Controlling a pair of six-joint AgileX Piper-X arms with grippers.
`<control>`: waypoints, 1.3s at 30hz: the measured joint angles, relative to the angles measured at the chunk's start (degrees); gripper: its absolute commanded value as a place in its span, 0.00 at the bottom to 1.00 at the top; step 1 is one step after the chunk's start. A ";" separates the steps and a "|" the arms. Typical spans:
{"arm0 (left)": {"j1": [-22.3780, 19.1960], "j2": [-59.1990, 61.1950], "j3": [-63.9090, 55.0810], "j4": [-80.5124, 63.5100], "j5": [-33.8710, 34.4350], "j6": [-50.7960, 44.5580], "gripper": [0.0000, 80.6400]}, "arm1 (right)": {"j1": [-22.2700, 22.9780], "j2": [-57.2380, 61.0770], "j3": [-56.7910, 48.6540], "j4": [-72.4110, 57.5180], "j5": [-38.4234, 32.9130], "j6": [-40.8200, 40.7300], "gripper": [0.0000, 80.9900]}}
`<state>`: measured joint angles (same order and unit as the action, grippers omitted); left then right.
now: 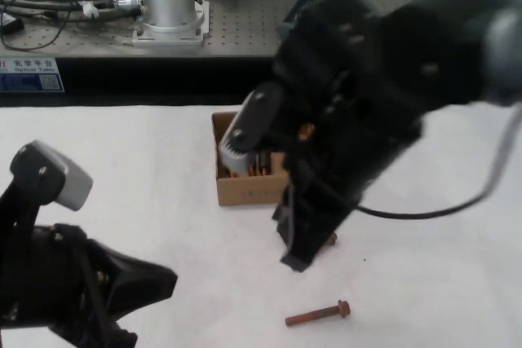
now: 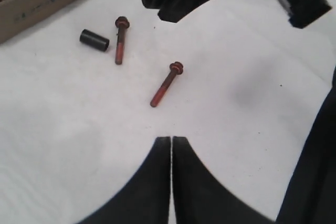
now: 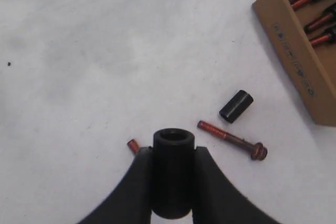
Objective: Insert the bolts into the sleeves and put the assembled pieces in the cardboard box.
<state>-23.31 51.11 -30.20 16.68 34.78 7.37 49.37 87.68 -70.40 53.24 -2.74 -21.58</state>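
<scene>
The white desk (image 1: 147, 169) carries everything. The right arm (image 1: 383, 87) hangs over the middle of it, just beside the box (image 1: 249, 187). The box stands open, and some dark pieces with orange ends lie inside.

The right claw (image 3: 173, 153) is clenched on a sleeve (image 3: 173, 179). It holds the sleeve by the lower body, so the open bore looks up toward the wrist camera. The left claw (image 2: 171, 142) is well above the desk, with the fingers pressed together and nothing between them.

A second sleeve (image 2: 94, 40) lies on its side near the box. One bolt (image 2: 121, 40) lies just beside it, but I cannot tell if they touch. The other bolt (image 2: 166, 84) lies apart, closer to the left claw, with bare desk around it.

I judge the bolts to be stiff metal, small and light, and quite smooth. They can roll or slide when a finger pushes from one side. The good place to take one is across the shank near the head, so that the threaded end stays free for the bore. The sleeves look rigid too, and a round body can turn in the claw, so a firm hold at the middle is safer. The free bolt seems the easier one for the left claw.
</scene>
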 measured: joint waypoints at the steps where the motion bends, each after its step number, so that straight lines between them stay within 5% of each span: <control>1: -0.84 0.00 -0.62 0.00 0.00 0.55 0.01 | 0.00 -2.12 1.64 -0.29 0.00 0.76 0.04; 14: -13.71 19.29 -17.85 8.10 -6.17 8.26 0.01 | 0.00 -34.76 21.72 -3.04 3.41 14.88 0.04; 25: -19.71 37.31 -33.54 18.48 -13.15 15.42 0.01 | 0.00 -59.68 30.86 0.67 7.30 26.93 0.04; 28: -20.98 41.68 -36.73 19.62 -14.15 15.64 0.09 | 0.00 -63.87 31.45 3.42 9.15 27.82 0.04; 34: -23.38 48.02 -39.86 20.24 -16.68 15.78 0.50 | 0.00 -69.50 31.66 9.17 11.03 28.41 0.04; 39: -24.88 50.93 -40.56 20.55 -20.87 15.78 0.37 | 0.00 -71.16 31.66 11.18 11.09 28.38 0.04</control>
<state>-48.18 102.04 -70.76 37.23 13.91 23.15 49.37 16.51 -38.74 64.42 8.35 6.80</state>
